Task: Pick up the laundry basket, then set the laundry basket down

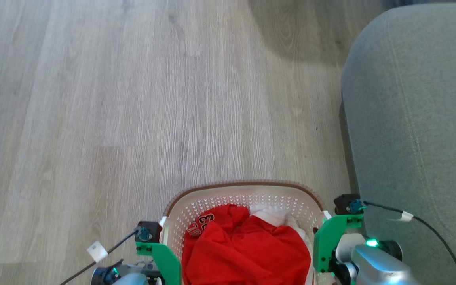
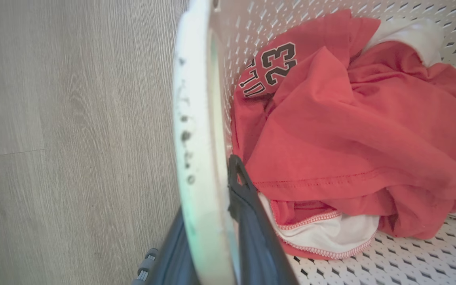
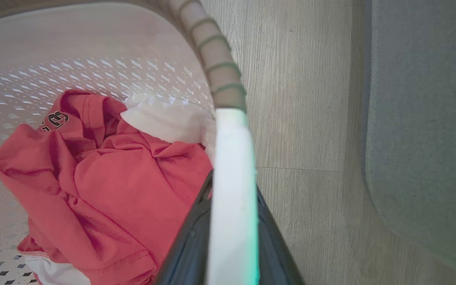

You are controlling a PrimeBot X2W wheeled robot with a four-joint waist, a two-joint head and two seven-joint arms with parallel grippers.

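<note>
The laundry basket (image 1: 244, 185), cream with perforated walls and a brown woven-look rim, sits at the bottom centre of the head view, over the wood floor. It holds a red jersey (image 1: 247, 249) marked 23 (image 2: 277, 63) and a white garment (image 3: 164, 118). My left gripper (image 2: 208, 190) is shut on the basket's white left handle (image 2: 196, 99), one dark finger inside the wall and one outside. My right gripper (image 3: 232, 186) is shut the same way on the white right handle (image 3: 232, 150). Whether the basket's bottom touches the floor is hidden.
A grey upholstered sofa (image 1: 414, 118) fills the right side, close to my right arm (image 1: 374, 257) and its cable (image 1: 430, 225). Pale wood floor (image 1: 133, 99) stretches ahead and to the left. A tagged cable (image 1: 97, 251) trails from my left wrist.
</note>
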